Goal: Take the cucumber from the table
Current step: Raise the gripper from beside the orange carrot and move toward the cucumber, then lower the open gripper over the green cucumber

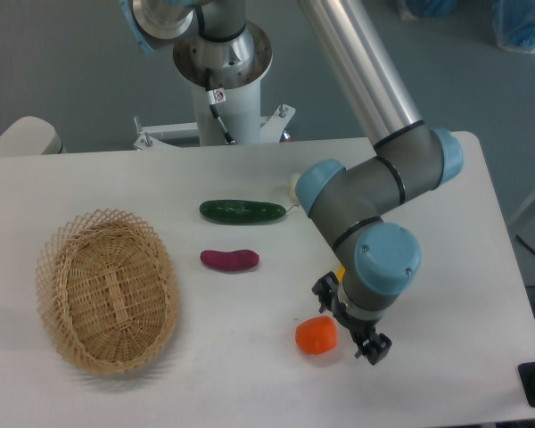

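The cucumber [242, 211] is dark green and glossy and lies flat on the white table [446, 178], just behind the middle. My gripper [351, 321] hangs low over the front right of the table, well to the right of and in front of the cucumber. Its two black fingers stand apart and hold nothing. An orange vegetable [316, 335] lies right beside the gripper on its left, not between the fingers.
A small purple vegetable [230, 259] lies just in front of the cucumber. A wicker basket [107, 290] sits at the left. A pale vegetable [293, 185] peeks out behind my arm's elbow [339, 201], right of the cucumber. The robot base [221, 53] stands at the back.
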You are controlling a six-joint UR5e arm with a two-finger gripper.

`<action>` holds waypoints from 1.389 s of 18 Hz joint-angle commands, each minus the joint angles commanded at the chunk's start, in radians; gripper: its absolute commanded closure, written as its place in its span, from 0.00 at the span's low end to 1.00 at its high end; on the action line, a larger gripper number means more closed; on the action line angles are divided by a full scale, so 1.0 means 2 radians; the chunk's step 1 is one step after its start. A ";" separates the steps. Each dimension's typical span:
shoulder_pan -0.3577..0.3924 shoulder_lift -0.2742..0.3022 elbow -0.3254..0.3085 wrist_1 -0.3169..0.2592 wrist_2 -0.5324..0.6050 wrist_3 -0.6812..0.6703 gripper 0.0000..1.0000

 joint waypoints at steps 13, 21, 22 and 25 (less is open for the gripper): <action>0.014 0.124 -0.223 0.037 -0.018 0.113 0.00; 0.012 0.173 -0.315 0.069 -0.010 0.122 0.00; 0.012 0.173 -0.328 0.090 -0.010 0.121 0.00; 0.012 0.173 -0.347 0.106 -0.010 0.122 0.00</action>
